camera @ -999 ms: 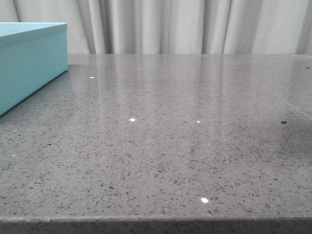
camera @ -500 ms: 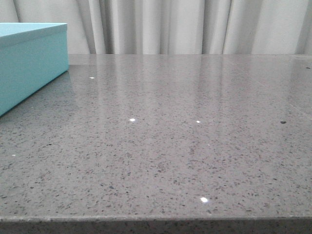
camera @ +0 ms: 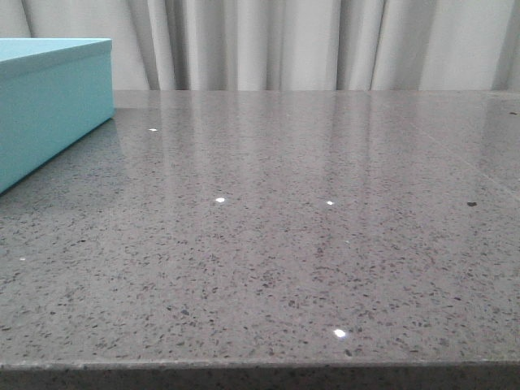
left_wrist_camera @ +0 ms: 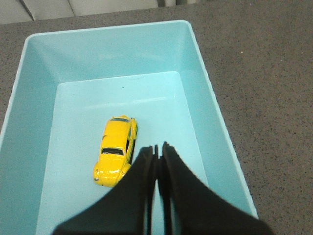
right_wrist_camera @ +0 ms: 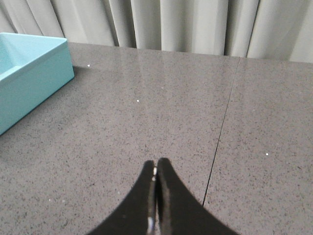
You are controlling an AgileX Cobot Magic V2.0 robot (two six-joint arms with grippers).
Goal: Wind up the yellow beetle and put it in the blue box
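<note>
change: across the front views nothing on the table moves; only faint shifts in reflections
beetle: the yellow beetle lies alone on the floor of the blue box, wheels down
left gripper: fingers together, holding nothing, above the box interior
right gripper: fingers together, empty, over bare table
task: storing looks done; winding cannot be judged
surface: grey speckled stone with a seam, glossy
room: pale pleated curtain behind
</note>
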